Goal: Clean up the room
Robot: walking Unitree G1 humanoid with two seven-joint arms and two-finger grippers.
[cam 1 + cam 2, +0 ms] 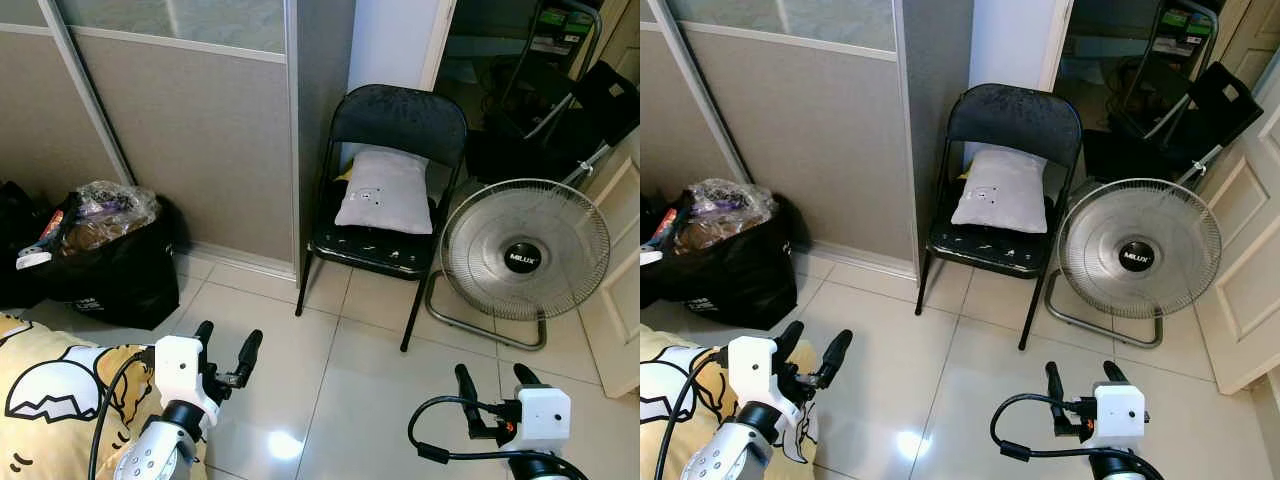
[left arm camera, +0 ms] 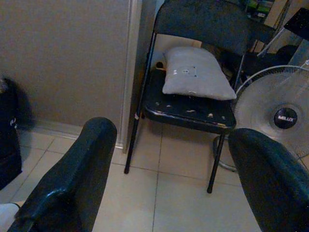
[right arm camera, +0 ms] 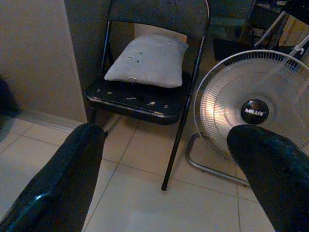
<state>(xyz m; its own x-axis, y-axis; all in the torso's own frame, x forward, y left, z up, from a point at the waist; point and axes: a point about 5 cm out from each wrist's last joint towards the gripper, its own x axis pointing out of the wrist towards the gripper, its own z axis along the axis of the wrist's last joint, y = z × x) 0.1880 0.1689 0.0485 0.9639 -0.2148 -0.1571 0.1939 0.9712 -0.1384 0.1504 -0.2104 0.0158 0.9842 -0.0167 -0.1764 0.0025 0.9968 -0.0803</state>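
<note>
A grey pillow (image 1: 386, 192) leans on the seat of a black folding chair (image 1: 398, 118) against the wall ahead. My left gripper (image 1: 226, 345) is raised at the lower left, open and empty, well short of the chair. My right gripper (image 1: 495, 384) is at the lower right, open and empty too. In the left wrist view the pillow (image 2: 195, 73) shows between the two black fingers (image 2: 72, 183). The right wrist view shows the pillow (image 3: 145, 60) and chair (image 3: 140, 99) as well. A yellow cartoon-print cushion (image 1: 50, 400) lies at my lower left.
A floor fan (image 1: 525, 255) stands right of the chair. A full black rubbish bag (image 1: 110, 255) sits by the sliding partition (image 1: 190, 120) on the left. A white door (image 1: 615, 300) is at the right edge. Pale floor tiles (image 1: 340, 400) stretch between me and the chair.
</note>
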